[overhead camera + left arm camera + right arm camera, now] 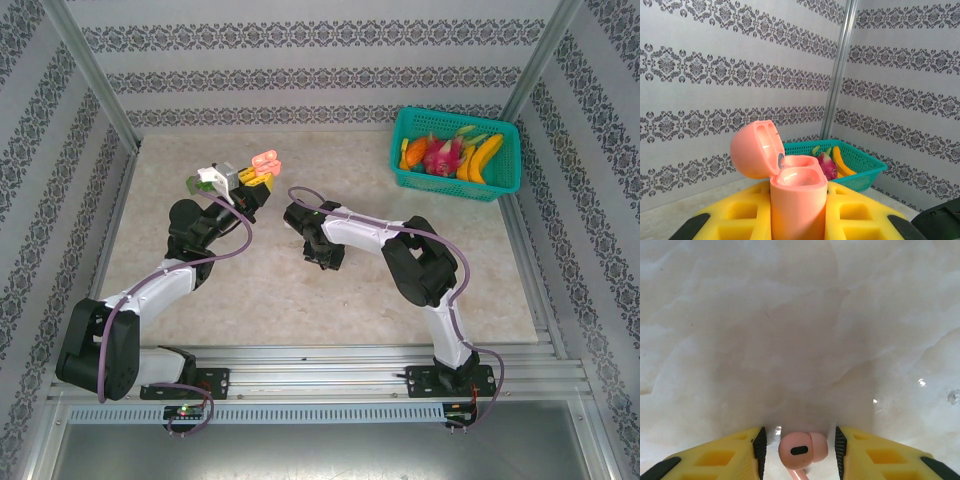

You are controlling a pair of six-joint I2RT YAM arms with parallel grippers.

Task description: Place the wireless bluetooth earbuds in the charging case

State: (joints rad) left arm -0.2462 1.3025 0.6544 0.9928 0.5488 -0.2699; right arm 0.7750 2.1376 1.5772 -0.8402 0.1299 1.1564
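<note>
Two claws mid-task: left claw (257, 177) clamps the open pink case (792, 187) aloft; right claw (800, 437), half-open, straddles a pink earbud (802, 450) it must next pinch.

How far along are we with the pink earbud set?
Done: the pink case is clamped in the left gripper with its lid flipped open. In hand: the right gripper straddles a pink earbud, with gaps on both sides, so the jaws are not yet closed on it. Left: grip it, carry it over and seat it. No bud looks seated yet.
</note>
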